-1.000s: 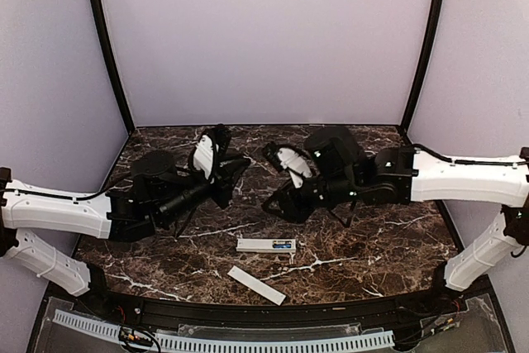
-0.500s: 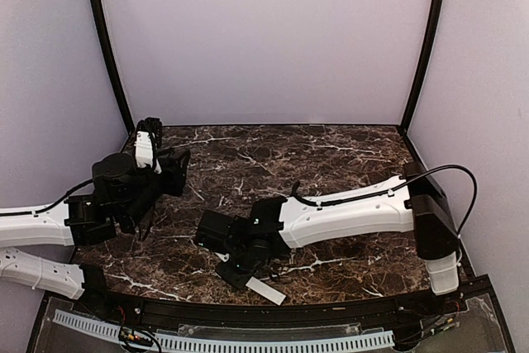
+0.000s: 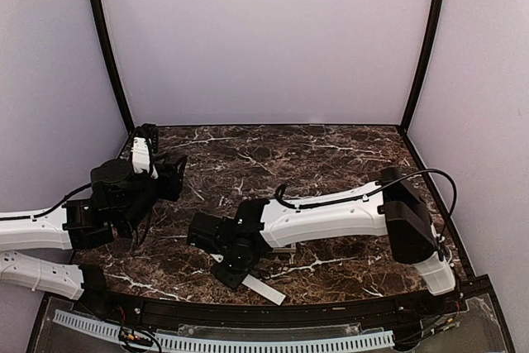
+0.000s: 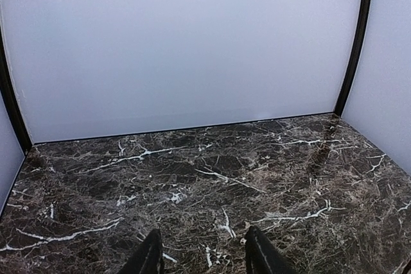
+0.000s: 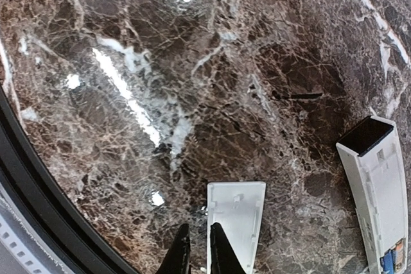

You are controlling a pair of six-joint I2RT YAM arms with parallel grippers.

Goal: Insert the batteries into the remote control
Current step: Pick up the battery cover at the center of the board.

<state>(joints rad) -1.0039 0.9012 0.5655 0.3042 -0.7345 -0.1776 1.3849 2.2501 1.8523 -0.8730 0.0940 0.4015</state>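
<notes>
Cover refit appeared due: right gripper [image 5: 200, 251] jaws nearly met at battery cover [image 5: 236, 213] edge, grip unclear; left gripper [image 4: 202, 255] jaws stood apart. Next: clamp, carry farther back to remote control [image 5: 382, 184].

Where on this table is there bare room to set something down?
Bare marble: the far half of the table, between back wall and right arm, through to the far right corner. Crowded: near middle, where the right gripper, loose white cover and remote control sit.

Dark brown marble tabletop [image 3: 331, 155], white-veined and glossy. Lying flat near the front edge: white remote control [image 5: 382, 190] with one dark end. Beside it but apart, a thin white cover panel [image 5: 234, 213].
</notes>
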